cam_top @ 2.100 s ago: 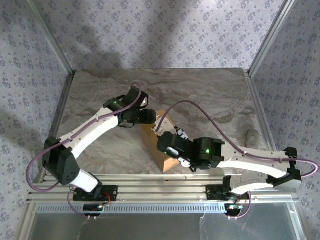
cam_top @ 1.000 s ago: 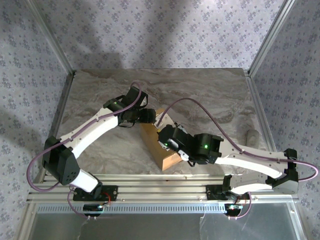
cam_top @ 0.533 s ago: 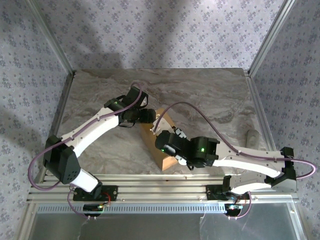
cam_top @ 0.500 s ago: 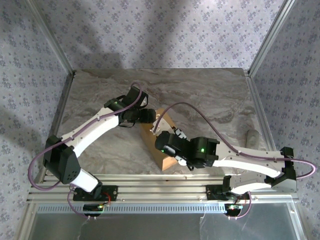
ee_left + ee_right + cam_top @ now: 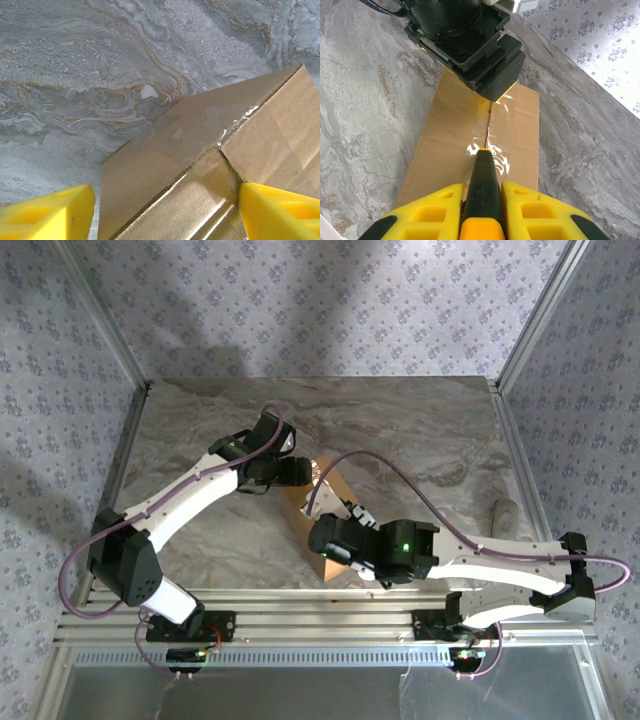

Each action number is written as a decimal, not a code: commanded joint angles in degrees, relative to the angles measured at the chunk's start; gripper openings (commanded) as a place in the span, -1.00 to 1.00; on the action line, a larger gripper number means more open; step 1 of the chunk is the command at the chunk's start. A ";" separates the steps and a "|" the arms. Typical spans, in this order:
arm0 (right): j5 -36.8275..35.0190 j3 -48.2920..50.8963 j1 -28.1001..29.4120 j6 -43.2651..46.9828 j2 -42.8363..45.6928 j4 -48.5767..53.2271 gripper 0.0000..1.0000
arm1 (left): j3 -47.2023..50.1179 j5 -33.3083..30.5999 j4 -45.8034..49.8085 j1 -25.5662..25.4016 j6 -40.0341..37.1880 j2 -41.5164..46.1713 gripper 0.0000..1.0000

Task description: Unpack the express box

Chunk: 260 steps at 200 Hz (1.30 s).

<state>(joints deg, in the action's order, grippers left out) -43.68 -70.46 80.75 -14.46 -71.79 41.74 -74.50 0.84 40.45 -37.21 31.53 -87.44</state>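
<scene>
The express box (image 5: 455,145) lies flat on the marble-patterned table (image 5: 75,75), directly in front of the right pincer (image 5: 483,190) and running away from it. Its far end sits under the left pincer (image 5: 167,187). The box is closed: the two long top flaps meet in the middle and clear tape (image 5: 489,132) covers the seam, so nothing of the inside can be seen. The right pincer is closed on a black-and-yellow utility knife (image 5: 483,170), which stands between its two yellow fingers and points forward along the seam. The tip of the knife is at the shiny tape, about halfway along the box; if the blade goes into the cardboard I cannot tell. The left pincer has its jaws wide, and one of its yellow fingers (image 5: 50,210) stands at the seam, seemingly against the cardboard, and the other off the box's edge, so it does not clamp the box across its width. From above, the two arms cross over the box and cover most of it, leaving a brown corner beyond the right pincer and another piece near its wrist. The right wrist view gives the whole seam and the black body of the left pincer at the far end. The left wrist view gives the short end face of the box and the tape folded over its edge. A small pale object (image 5: 505,512) lies just beyond the right arm, near the right wall, too small to identify.
</scene>
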 commanded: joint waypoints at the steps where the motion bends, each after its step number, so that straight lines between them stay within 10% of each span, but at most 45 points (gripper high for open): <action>1: 1.03 -1.09 1.68 -3.23 1.21 4.81 -1.00 | 2.08 -4.01 1.39 1.38 0.80 -2.41 0.50; 260: 0.27 1.55 6.16 -18.96 4.17 7.24 -1.00 | 4.88 -4.62 -1.25 2.32 6.58 -2.21 0.49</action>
<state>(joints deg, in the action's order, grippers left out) -44.91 -69.23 85.12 -29.21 -68.01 45.45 -72.51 1.43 36.95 -35.94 35.77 -87.42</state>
